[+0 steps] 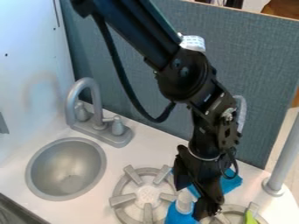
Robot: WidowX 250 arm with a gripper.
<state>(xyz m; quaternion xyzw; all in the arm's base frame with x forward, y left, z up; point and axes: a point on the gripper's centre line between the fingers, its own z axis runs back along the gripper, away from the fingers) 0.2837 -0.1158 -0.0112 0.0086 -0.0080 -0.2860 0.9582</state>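
"Bottle in sight?"

"Yes, in my camera view, low down, beside the left burner. I judge it light, smooth, maybe slippery, best held just under the cap."

"And the gripper?"

"Fingers well apart near the cap; I see nothing pinched."

"Count?"

"One bottle, one blue cloth, two burners, one sink, one tap, one green thing."

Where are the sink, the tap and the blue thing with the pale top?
Sink (64, 157): camera view, inside of the bowl.
Tap (88, 82): camera view, top of the curved spout.
Blue thing (176, 216): camera view, blue part below the pale top.
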